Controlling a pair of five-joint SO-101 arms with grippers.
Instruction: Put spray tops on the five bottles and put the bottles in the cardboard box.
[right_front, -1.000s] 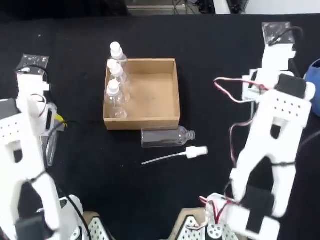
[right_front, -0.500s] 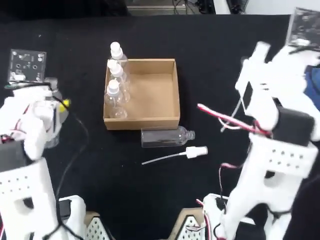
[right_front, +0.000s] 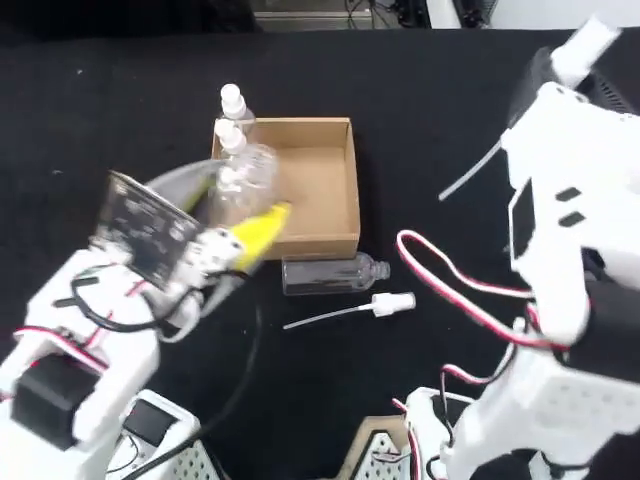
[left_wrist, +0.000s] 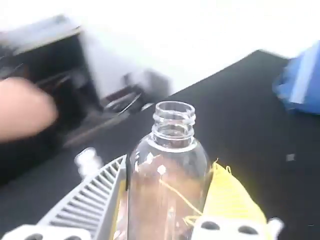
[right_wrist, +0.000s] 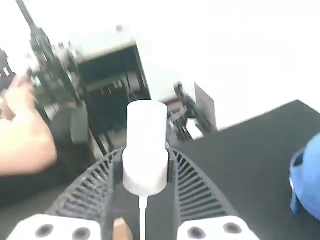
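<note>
Left arm has swung in from the table's left edge. The left gripper (right_front: 240, 200) now sits over the front-left part of the cardboard box (right_front: 352, 180); half a second ago it was well left of it. It brought the held bottle (right_front: 248, 168) along, clamped between one grey and one yellow finger. In the left wrist view the bottle's neck is bare, with no top on it.

Right arm has also changed pose, standing taller at the table's right edge than before. The right gripper (right_wrist: 145, 159) is closed on a spray top (right_wrist: 145, 127), its white head pinched between the black ribbed fingers and its tube running down from it. In the high view that thin tube now slants over the bare table (right_front: 420, 90), right of the box and well apart from it. It sits farther up the picture than before.

Nothing else has moved:
- The capped bottles (right_front: 232, 135) stand along the box's left wall. Two white tops are visible, and the held bottle now covers the spot where the third stood, so I can't tell about that one.
- A lying bottle (right_front: 335, 273), with no top, rests on the table just in front of the box's front wall.
- A loose spray top (right_front: 393, 303) lies just beside the lying bottle on the near side, its tube trailing left.

A blue object (right_wrist: 306, 184) sits at the table's far right.
</note>
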